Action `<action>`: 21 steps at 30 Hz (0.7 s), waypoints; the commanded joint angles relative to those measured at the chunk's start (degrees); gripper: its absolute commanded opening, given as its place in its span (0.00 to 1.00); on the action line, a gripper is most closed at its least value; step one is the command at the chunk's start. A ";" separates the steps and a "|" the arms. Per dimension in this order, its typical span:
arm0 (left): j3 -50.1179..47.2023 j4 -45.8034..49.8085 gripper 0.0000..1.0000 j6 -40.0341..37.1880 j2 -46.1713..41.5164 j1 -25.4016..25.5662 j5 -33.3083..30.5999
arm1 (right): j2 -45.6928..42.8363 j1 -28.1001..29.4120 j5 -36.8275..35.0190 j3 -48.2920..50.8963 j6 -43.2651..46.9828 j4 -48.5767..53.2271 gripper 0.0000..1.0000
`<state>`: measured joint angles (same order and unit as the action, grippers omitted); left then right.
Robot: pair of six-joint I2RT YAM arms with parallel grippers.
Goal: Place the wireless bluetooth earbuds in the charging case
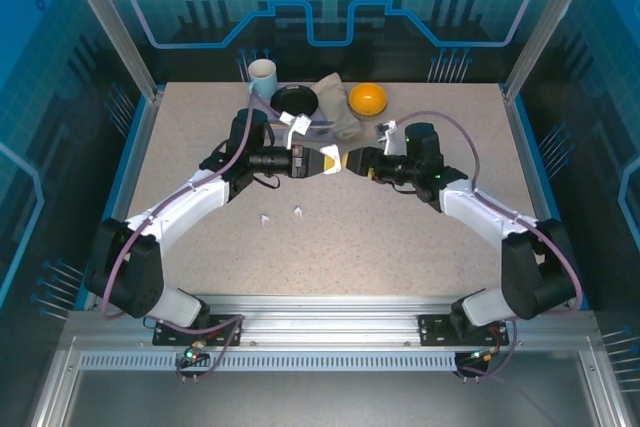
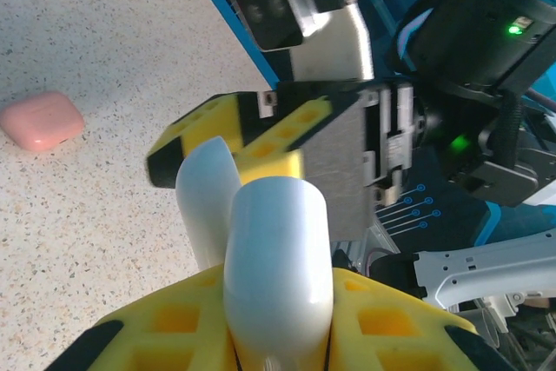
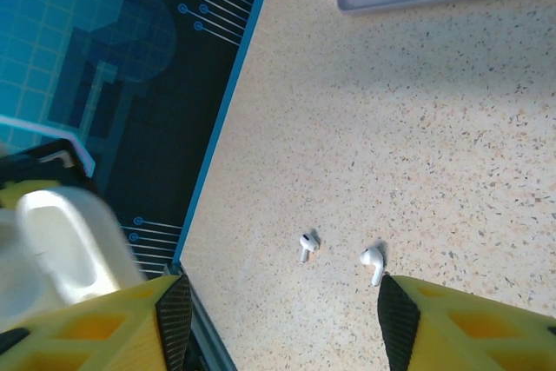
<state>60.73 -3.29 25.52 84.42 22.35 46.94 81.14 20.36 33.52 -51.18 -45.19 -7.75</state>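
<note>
**A:** What is the left claw doing?

**B:** It is clamped hard on the white charging case. Its yellow fingers press the case from both sides and hold it up off the table.

**A:** Is the case open?

**B:** It looks so. The lid stands just behind the body, and the right wrist view shows a hollow inside.

**A:** And the right claw?

**B:** It is tip to tip with the left claw, fingers apart, with bare table showing through the gap. The case sits just beside one of its fingers. I cannot tell whether they touch.

**A:** Where are the earbuds?

**B:** Two white earbuds lie on the table, near each other. From the right wrist they show beyond the right claw's gap, toward its right-hand finger. From above they lie on the near side of the left claw, toward the arm bases and well apart from both claws.

**A:** Anything else around?

**B:** A pink case lies on the table well off to the left claw's left. Beyond both claws, by the far edge, stand a cup, a black bowl and an orange bowl.
</note>
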 commanded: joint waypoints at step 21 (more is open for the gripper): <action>2.37 -6.20 0.09 3.22 0.50 0.11 4.13 | -0.82 -0.24 11.43 -1.79 1.49 -3.41 0.46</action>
<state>60.73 -7.57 28.14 84.44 22.35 49.01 79.79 19.27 43.22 -50.94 -44.51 -9.13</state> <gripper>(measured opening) 0.231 0.464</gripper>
